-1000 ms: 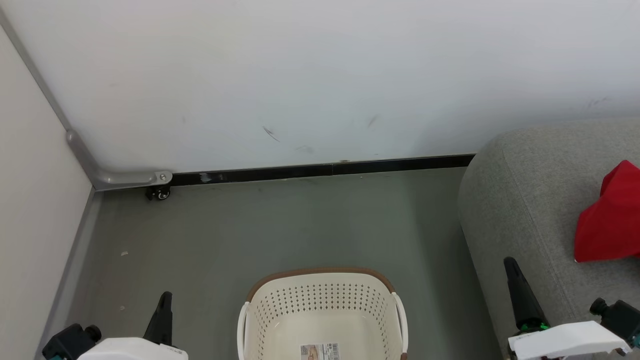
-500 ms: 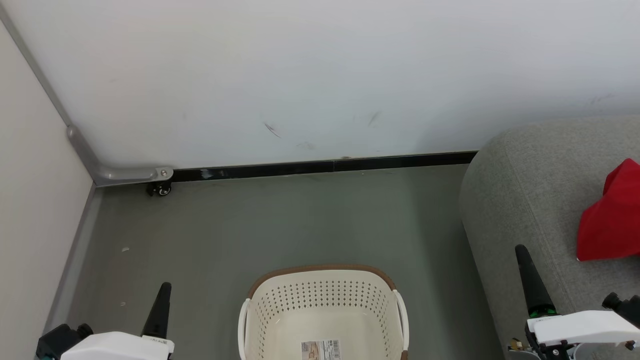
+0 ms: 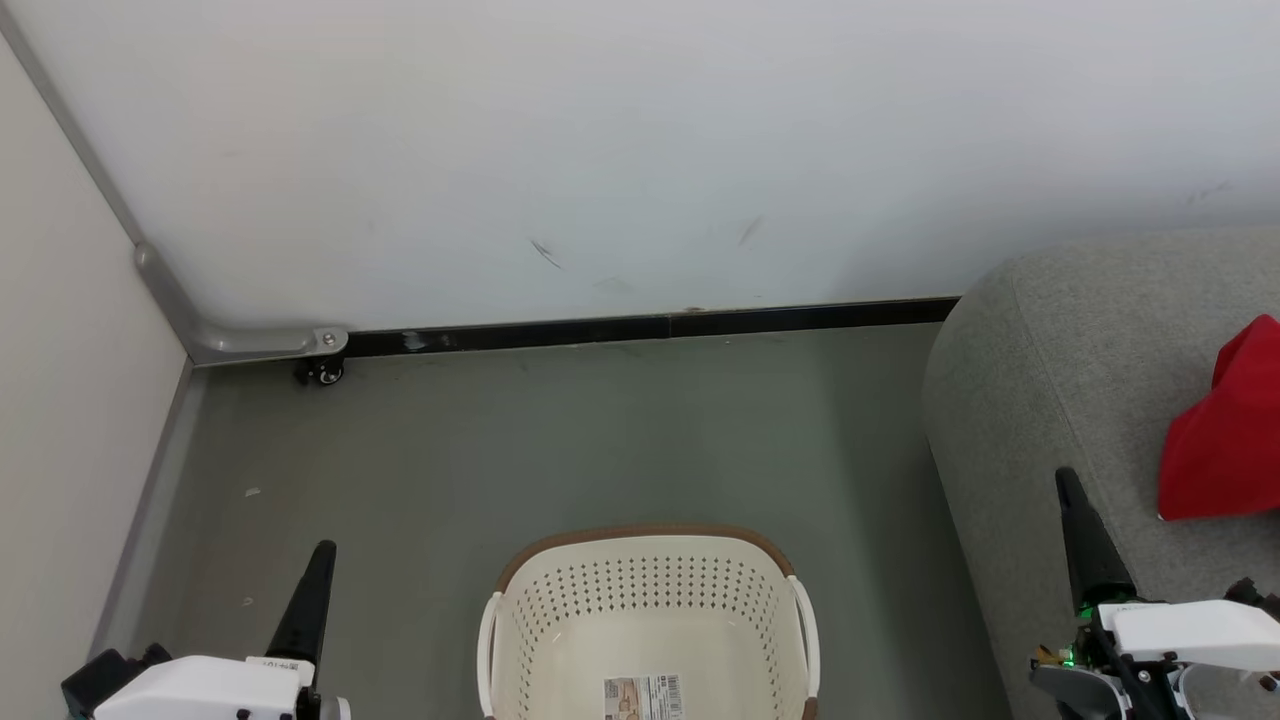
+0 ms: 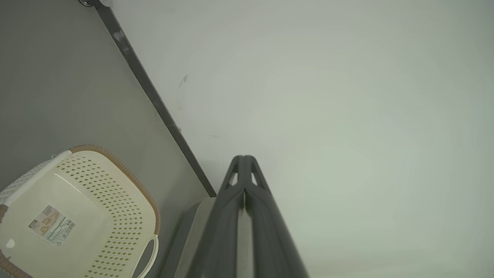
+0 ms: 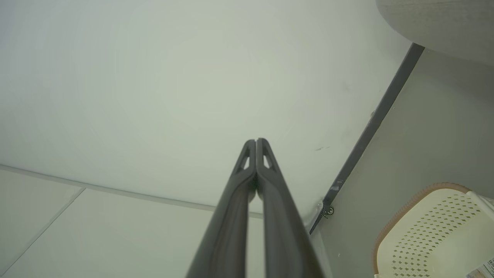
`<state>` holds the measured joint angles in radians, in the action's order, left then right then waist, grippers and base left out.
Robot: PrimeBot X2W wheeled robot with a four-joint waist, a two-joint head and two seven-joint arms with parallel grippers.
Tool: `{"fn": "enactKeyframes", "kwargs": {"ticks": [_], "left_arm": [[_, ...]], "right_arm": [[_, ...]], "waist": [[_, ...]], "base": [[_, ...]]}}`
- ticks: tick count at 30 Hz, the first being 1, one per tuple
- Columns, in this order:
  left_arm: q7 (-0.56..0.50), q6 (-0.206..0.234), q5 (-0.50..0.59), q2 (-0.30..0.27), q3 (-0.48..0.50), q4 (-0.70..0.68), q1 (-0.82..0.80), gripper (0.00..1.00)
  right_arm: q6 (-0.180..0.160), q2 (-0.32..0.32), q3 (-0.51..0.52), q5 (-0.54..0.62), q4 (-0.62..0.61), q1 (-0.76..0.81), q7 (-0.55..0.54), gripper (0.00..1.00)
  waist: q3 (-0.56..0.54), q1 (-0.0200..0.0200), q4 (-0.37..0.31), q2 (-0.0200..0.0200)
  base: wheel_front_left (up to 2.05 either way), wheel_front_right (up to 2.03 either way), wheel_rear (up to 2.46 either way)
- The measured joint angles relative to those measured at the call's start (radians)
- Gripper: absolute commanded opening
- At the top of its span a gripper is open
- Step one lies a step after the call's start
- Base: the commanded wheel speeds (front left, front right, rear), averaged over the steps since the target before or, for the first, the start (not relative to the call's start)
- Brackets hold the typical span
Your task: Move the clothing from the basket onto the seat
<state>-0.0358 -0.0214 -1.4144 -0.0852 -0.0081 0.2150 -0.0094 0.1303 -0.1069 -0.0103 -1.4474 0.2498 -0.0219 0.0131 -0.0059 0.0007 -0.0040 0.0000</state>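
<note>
My left gripper [image 3: 320, 560] is pressed fully closed on nothing, showing against the grey floor [image 3: 600, 430] just left of the cream laundry basket [image 3: 640, 533]. My right gripper [image 3: 1070, 490] is closed and empty too. It shows against the edge of the grey seat [image 3: 1040, 370], apart from the red clothing [image 3: 1225, 430] lying on it.

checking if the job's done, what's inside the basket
The basket holds a paper label on an otherwise bare floor. Its nearest end runs past the picture's edge, so that part is unseen.
</note>
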Motion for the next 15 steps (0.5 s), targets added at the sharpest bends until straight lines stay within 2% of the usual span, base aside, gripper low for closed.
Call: {"fn": "enactKeyframes", "kwargs": {"ticks": [15], "left_arm": [[-0.049, -0.067, -0.191, 0.028, 0.062, 0.011, -0.025, 0.00]], "right_arm": [[0.000, -0.016, 0.016, -0.239, 0.005, -0.027, -0.019, 0.00]], "waist": [[0.008, -0.0001, 0.004, 0.0000]], "base": [[0.00, 0.00, 0.00]]}}
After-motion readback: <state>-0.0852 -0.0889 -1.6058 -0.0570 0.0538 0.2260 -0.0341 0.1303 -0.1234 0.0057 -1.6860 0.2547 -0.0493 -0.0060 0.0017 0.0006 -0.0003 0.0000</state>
